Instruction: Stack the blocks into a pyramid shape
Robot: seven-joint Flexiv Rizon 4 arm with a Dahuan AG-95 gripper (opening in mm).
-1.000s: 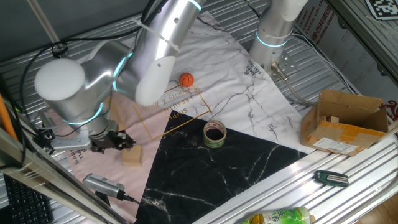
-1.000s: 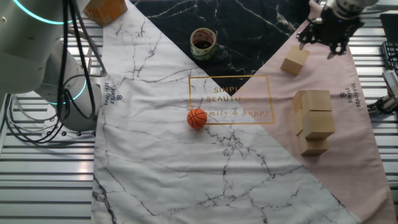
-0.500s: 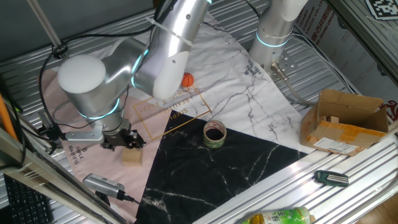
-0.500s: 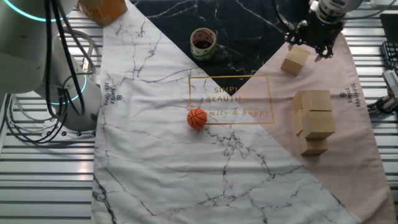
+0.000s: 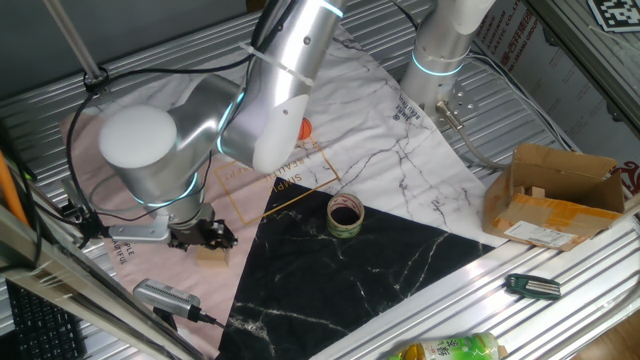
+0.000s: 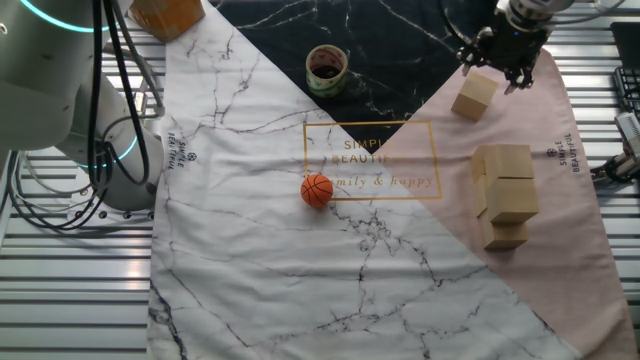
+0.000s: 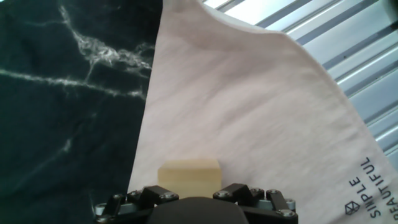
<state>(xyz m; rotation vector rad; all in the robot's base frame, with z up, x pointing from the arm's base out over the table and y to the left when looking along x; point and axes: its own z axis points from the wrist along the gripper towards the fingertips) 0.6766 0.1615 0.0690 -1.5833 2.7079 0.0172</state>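
— Wooden, pale tan: one loose block (image 6: 474,97) on the pink part of the cloth (image 6: 560,190), close to the edge of the black marbled part (image 6: 400,40).

— And the gripper (image 6: 503,60)?

— Right above that block in both fixed views, partly covering it in one (image 5: 211,252). Jaws: spread open. Both fingers, standing apart, visible at the bottom of the hand view, with the block (image 7: 189,178) poking out just beyond.

— Other blocks?

— Bunched in a stack (image 6: 506,194) further along the pink cloth, well apart from the loose one. Exact count hard to make out.

— Anything else around?

— Orange ball (image 6: 317,190) near the gold lettering, tape roll (image 6: 326,67) on the black part, cardboard box (image 5: 555,195) off on the metal table (image 5: 560,110).
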